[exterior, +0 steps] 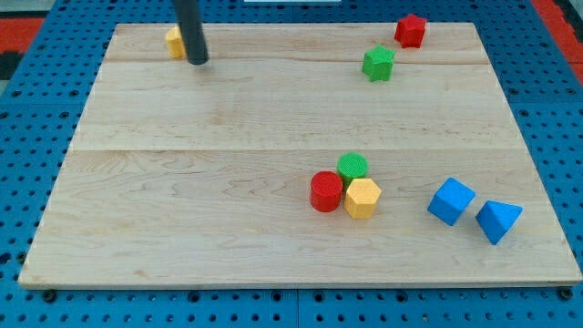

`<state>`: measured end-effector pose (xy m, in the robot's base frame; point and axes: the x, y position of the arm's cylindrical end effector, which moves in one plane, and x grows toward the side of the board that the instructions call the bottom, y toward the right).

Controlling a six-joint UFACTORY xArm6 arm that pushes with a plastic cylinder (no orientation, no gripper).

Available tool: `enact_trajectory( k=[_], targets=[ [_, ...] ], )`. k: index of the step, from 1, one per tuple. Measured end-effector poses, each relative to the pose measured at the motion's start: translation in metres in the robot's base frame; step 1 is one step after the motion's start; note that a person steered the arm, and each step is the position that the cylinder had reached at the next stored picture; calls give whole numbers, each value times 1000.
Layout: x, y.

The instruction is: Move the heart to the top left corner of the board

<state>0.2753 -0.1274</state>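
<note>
A yellow block [173, 41], partly hidden behind my rod so its shape cannot be made out, lies near the top left corner of the wooden board [182, 182]. My tip [199, 62] rests on the board just right of and slightly below that yellow block, touching or nearly touching it. No other block is near the tip.
A red star-like block [411, 30] and a green star-like block [378, 63] lie at the top right. A red cylinder [326, 192], a green cylinder [352, 167] and a yellow hexagon [363, 198] cluster at lower centre. A blue cube [451, 201] and a blue triangle [497, 220] lie at lower right.
</note>
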Motion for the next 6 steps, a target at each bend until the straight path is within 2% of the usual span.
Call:
enact_trajectory(
  k=[1,3,4,5,6],
  targets=[
    [-21,-22],
    [-36,-3],
    [-52,-25],
    [-52,-80],
    [-9,15]
  ],
)
